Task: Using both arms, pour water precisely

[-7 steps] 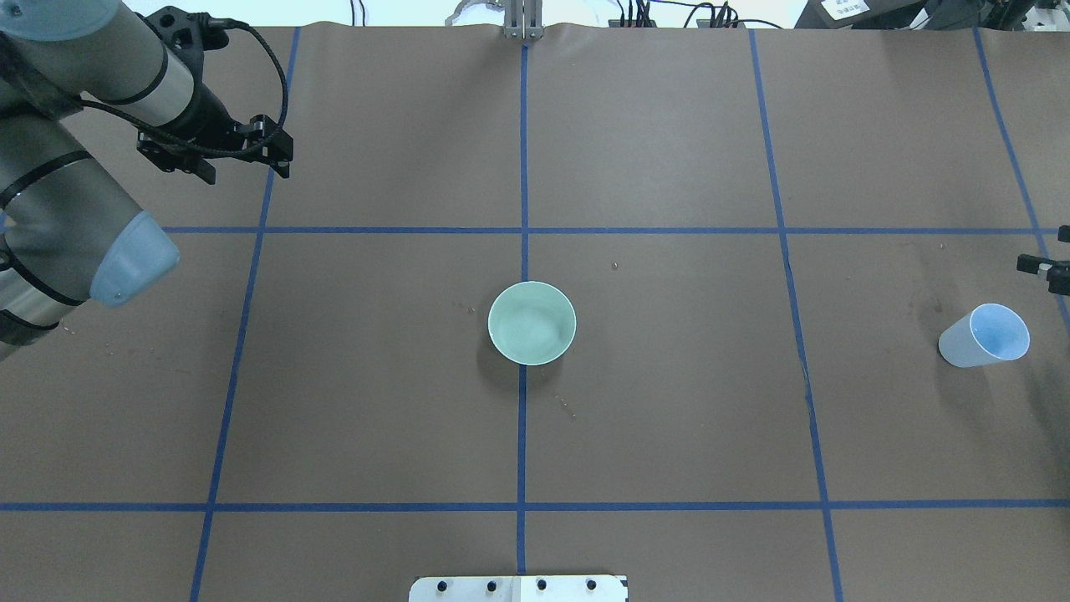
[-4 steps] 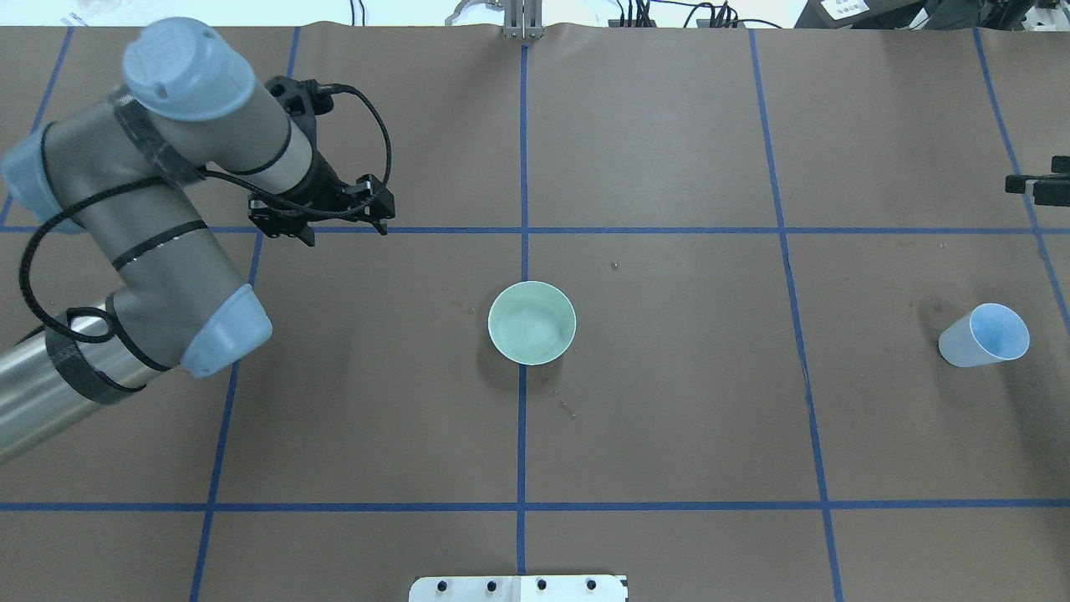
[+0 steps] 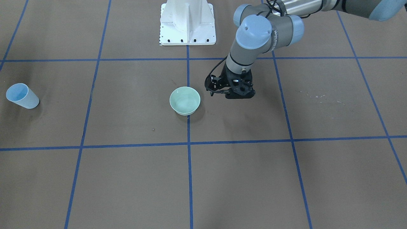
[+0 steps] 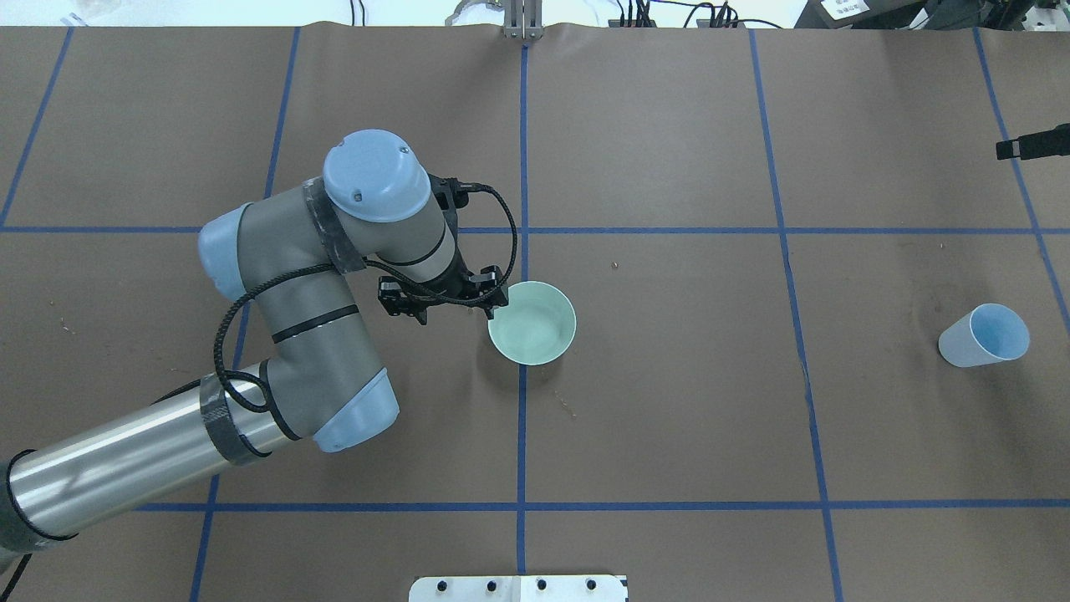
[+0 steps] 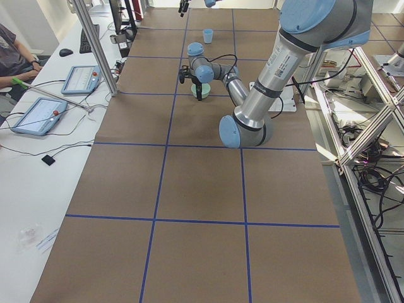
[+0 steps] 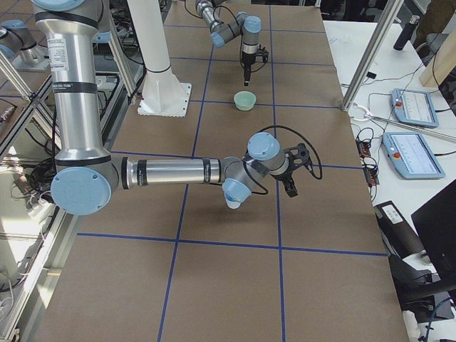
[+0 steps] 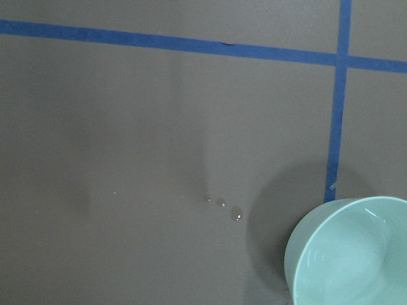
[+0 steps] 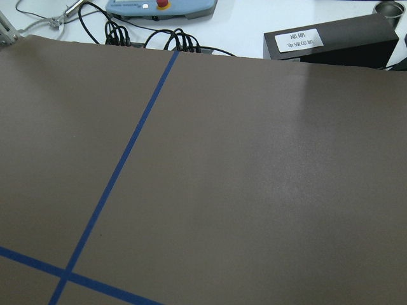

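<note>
A pale green bowl (image 4: 532, 323) (image 3: 185, 100) sits at the table's centre. My left gripper (image 4: 456, 316) (image 3: 230, 94) points down and hangs open and empty just beside the bowl's left rim. In the left wrist view the bowl (image 7: 356, 254) fills the lower right corner, with small water droplets (image 7: 236, 215) shining on the paper near it. A light blue cup (image 4: 985, 336) (image 3: 22, 95) stands far to the right. Only a black tip of my right gripper (image 4: 1032, 147) shows, well beyond the cup, and I cannot tell its state.
Blue tape lines (image 4: 522, 167) divide the brown paper into squares. The white pedestal (image 3: 187, 22) stands at the robot's edge. Cables and a black box (image 8: 331, 41) lie past the far edge. A person sits at the side desk (image 5: 12, 53).
The left arm swung from the far left corner toward the centre, bringing its open gripper beside the bowl. The right gripper's tip drifted farther from the cup. Bowl and cup stayed put.
</note>
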Controlling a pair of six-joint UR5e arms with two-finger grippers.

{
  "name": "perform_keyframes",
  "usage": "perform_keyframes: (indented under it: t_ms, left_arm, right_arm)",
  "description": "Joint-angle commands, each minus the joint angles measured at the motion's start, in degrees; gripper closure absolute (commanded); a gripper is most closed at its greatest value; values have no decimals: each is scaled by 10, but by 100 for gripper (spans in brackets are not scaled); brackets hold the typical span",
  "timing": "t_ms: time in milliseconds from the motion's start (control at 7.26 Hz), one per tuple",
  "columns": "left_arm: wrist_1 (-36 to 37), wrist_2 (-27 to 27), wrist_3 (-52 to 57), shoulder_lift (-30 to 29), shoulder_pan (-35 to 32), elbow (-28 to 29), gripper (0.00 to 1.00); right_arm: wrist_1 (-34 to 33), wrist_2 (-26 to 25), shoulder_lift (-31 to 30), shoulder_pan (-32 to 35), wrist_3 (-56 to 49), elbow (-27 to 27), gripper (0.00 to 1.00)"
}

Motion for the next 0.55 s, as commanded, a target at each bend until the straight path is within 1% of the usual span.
perform_keyframes:
  t_ms: [0,138,276,413]
  left_arm:
    - [-29,0,5,-21,12,48,14]
    - [-33,0,5,-33,12,59,18]
    - [-34,0,3,-34,14,62,26]
    - [-34,0,3,-35,17,67,29]
  right_arm:
    - [-216,0,17,10,-137,75,1]
    - [-269,-7,27,13,-181,91,1]
    - [-271,-7,26,14,-183,92,1]
    - [-272,-6,26,14,-183,92,1]
